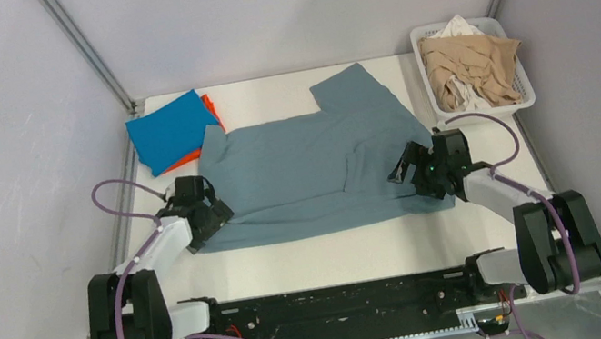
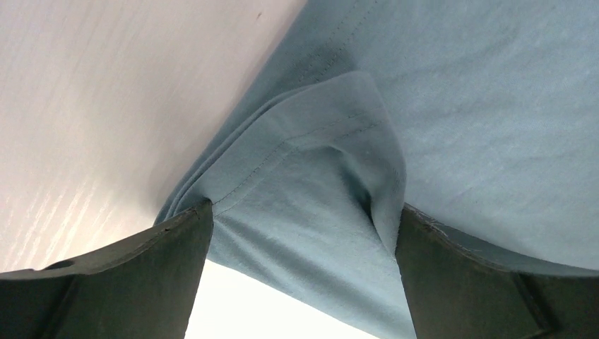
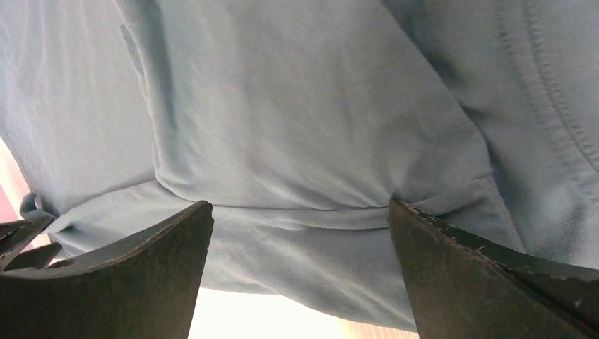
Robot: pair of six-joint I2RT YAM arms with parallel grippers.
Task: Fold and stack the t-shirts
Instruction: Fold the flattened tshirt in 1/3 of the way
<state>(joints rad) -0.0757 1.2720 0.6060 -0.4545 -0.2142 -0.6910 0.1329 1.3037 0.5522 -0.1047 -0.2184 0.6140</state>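
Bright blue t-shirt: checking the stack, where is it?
Top view: the bright blue t-shirt lies far left, folded atop the orange t-shirt, beside the grey-blue t-shirt.

Grey-blue shirt (image 1: pixel 306 168): soft matt knit cloth, stitched hems, light creases.
Blue shirt (image 1: pixel 170 129): smooth matt cloth.
Orange shirt (image 1: pixel 211 104): matt cloth.
Garments (image 1: pixel 471 63): thin beige and white cloth, crumpled.
Basket (image 1: pixel 490 112): white slatted plastic, slight sheen.
Table (image 1: pixel 330 257): white, smooth, faintly streaked.
Fingers (image 3: pixel 487 282): black matt plastic, rough scuffed edges.
Base plate (image 1: pixel 347 302): black, scratched.

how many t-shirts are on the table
3: a grey-blue one spread mid-table, a blue one folded far left, an orange one under it. The basket may hide more.
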